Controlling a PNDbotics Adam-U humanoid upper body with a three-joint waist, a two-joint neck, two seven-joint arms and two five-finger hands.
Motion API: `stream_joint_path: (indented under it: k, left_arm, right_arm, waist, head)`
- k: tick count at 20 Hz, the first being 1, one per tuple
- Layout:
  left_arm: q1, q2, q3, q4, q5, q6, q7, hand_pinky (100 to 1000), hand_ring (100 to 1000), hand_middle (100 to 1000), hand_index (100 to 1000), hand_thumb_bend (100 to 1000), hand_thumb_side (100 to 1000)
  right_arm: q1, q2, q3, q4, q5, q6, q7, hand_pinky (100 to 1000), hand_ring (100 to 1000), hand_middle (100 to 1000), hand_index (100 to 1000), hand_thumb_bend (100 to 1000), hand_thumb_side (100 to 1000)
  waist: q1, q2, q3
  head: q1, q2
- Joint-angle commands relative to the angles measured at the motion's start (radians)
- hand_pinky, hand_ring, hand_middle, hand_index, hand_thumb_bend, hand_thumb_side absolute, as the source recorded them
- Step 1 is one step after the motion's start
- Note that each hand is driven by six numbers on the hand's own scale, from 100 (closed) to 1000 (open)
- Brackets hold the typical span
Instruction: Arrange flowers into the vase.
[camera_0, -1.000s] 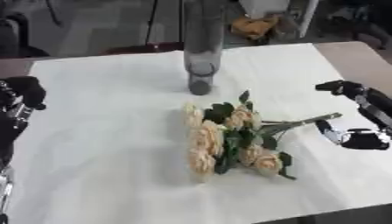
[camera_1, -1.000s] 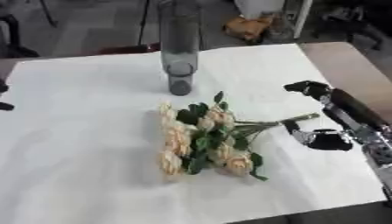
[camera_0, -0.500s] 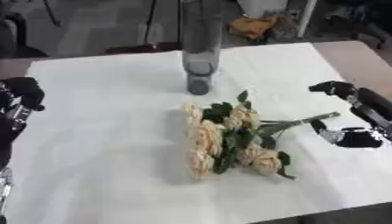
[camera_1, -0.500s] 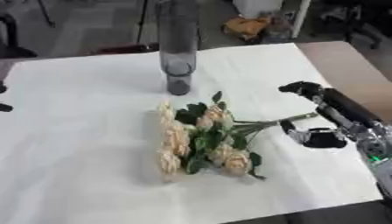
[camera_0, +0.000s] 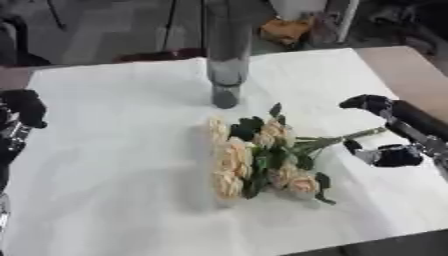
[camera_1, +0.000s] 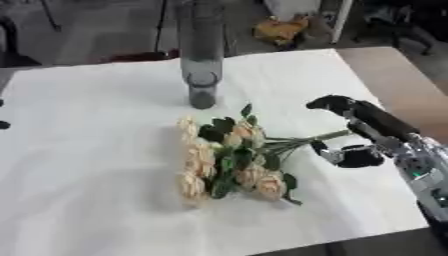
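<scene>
The bunch of flowers is lying flat near the middle of the white cloth, cream blooms fanned toward the left and near side, green stems trailing out to the right. That layout is leaving the stem ends free on the side where the right hand is working, so they can be gripped without crushing the blooms. The hand is hovering just at those stem tips with its fingers and thumb spread apart, one on the far side of the stems and one on the near side, framing them without closing; I judge it is lining up a grasp, not yet holding anything. The tall vase is standing upright on the far side of the flowers, apart from them, its top out of view. The left hand is resting idle at the left edge; whether its fingers are curled or relaxed I cannot tell
</scene>
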Motion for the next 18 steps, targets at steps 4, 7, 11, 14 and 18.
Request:
stream_joint_path:
  k: [4,7,11,14,18]
  left_arm:
    - [-0.007,0.013,0.000,-0.007,0.004,-0.002,-0.006,565,746,642,672,951,608]
    - [-0.007,0.013,0.000,-0.008,0.004,-0.002,-0.006,565,745,642,672,951,608]
    - [-0.008,0.014,0.000,-0.008,0.004,-0.002,-0.006,565,745,642,672,951,608]
    - [-0.008,0.014,-0.001,-0.008,0.004,-0.002,-0.006,565,745,642,672,950,608]
    - [-0.008,0.012,-0.002,-0.007,0.005,-0.001,-0.007,565,745,642,672,949,608]
  right_arm:
    - [-0.029,-0.026,0.009,0.018,0.035,-0.022,0.001,849,891,845,921,283,158]
    - [-0.035,-0.025,0.016,0.034,0.052,-0.030,0.001,848,890,845,919,284,158]
    - [-0.038,-0.023,0.019,0.051,0.068,-0.038,-0.004,848,890,845,919,284,158]
    - [-0.039,-0.022,0.019,0.057,0.074,-0.039,-0.007,845,888,844,918,284,159]
    - [-0.056,-0.007,0.015,0.127,0.106,-0.029,-0.009,844,887,842,919,279,161]
  waist:
    - [-0.002,-0.012,0.003]
    - [-0.003,-0.012,0.004]
    - [-0.003,-0.012,0.005]
    - [-0.002,-0.012,0.005]
    - [0.000,-0.013,0.009]
  head:
    - [-0.005,0.004]
    - [-0.006,0.004]
    - [-0.006,0.004]
    - [-0.007,0.005]
    - [-0.014,0.006]
